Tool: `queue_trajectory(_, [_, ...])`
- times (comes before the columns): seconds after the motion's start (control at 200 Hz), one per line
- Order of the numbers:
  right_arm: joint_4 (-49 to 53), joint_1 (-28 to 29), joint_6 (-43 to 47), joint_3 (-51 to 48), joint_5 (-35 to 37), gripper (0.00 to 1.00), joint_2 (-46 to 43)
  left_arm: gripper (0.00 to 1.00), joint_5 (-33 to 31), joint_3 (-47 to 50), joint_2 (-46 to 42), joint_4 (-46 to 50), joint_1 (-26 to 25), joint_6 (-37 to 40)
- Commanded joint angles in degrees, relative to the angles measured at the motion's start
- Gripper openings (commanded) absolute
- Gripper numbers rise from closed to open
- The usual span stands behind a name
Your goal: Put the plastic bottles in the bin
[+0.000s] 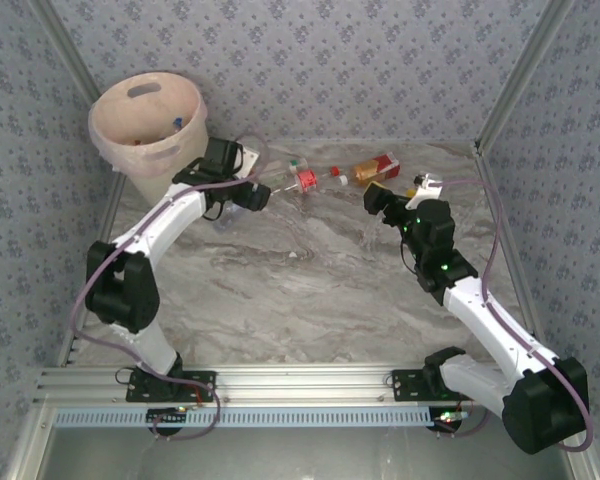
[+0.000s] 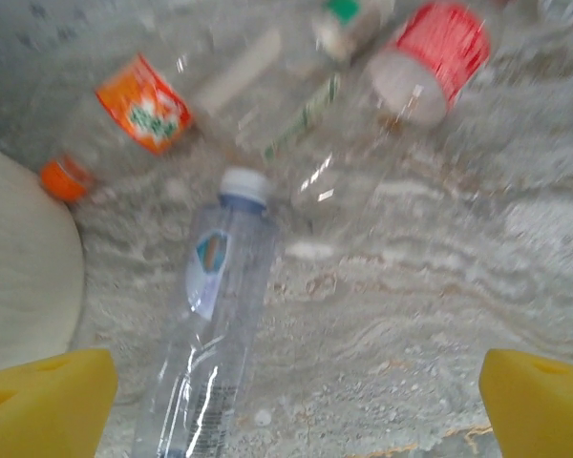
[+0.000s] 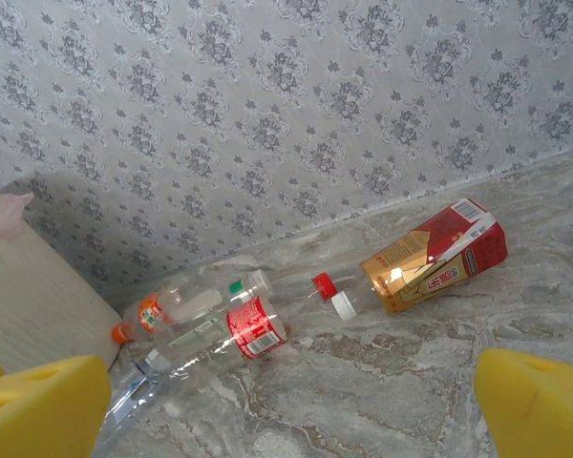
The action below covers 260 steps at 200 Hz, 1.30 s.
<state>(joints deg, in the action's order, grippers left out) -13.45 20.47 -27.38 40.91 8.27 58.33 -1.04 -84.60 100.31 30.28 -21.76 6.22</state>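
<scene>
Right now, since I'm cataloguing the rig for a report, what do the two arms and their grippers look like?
The left arm and right arm have white link shells, black joint housings and a lilac cable each; green lights glow on the right one. The left gripper and right gripper are black with yellow fingers.

Grey-white marbled surface, with the cream bin standing at its upper-left corner in the top view. Plastic bottles lie on their sides in a loose row along the far edge, upper middle, including a red-label bottle, with a red-and-gold carton at the right end. Left wrist view: white-capped clear bottle lower left, orange-label bottle upper left.
</scene>
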Motion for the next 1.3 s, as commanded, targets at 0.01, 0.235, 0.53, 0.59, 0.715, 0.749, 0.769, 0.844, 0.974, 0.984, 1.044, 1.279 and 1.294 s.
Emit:
queue_trajectory(0.01, [-1.66, -0.34, 0.92, -1.00, 0.96, 1.00, -0.83, 0.98, -3.16, -4.03, 4.80, 6.47, 0.23, 1.59])
queue_trajectory(0.235, [-1.34, -0.50, 1.17, -1.13, 1.05, 1.00, -0.98, 0.98, -7.20, -10.50, 14.90, 10.71, 1.64, 4.83])
queue_trajectory(0.53, [-0.08, -0.63, 1.71, -1.58, 1.39, 1.00, -1.90, 0.97, -1.06, -16.19, 22.78, 13.37, 6.51, 8.71])
queue_trajectory(0.59, [-0.08, -0.76, 1.71, -1.62, 1.59, 1.00, -1.99, 0.95, 0.63, -16.15, 23.38, 13.25, 6.98, 9.53])
queue_trajectory(0.715, [-0.25, -0.72, 1.55, -1.62, 1.88, 1.00, -1.90, 0.89, 1.64, -15.71, 24.31, 12.54, 7.06, 10.78])
queue_trajectory(0.749, [-0.32, -0.69, 1.46, -1.62, 2.01, 1.00, -1.82, 0.87, 1.65, -15.69, 24.69, 12.27, 7.08, 11.00])
queue_trajectory(0.769, [-0.44, -0.77, 1.40, -1.63, 2.01, 1.00, -1.81, 0.86, 1.57, -15.67, 24.89, 12.13, 7.06, 11.16])
queue_trajectory(0.844, [-0.73, -0.77, 1.27, -1.66, 2.11, 1.00, -1.56, 0.81, 1.21, -15.69, 25.82, 11.48, 7.03, 11.27])
queue_trajectory(0.974, [-0.96, -0.77, 1.18, -1.62, 2.22, 1.00, -1.29, 0.73, 1.17, -15.47, 26.65, 9.94, 6.91, 11.10])
queue_trajectory(0.984, [-0.96, -0.73, 1.18, -1.62, 2.22, 1.00, -1.31, 0.72, 1.14, -15.32, 26.68, 9.79, 6.91, 11.10])
queue_trajectory(1.044, [-1.05, -0.71, 1.23, -1.60, 2.25, 1.00, -1.28, 0.68, 0.93, -14.84, 26.69, 8.95, 6.73, 11.03])
queue_trajectory(1.279, [-2.19, -0.28, 4.27, -0.15, -5.11, 1.00, 0.07, 0.55, 0.51, -11.87, 24.48, 5.00, 6.76, 9.49])
queue_trajectory(1.294, [-2.19, -0.19, 4.53, 0.09, -5.79, 1.00, 0.23, 0.55, 0.51, -11.64, 24.21, 4.71, 6.73, 9.40])
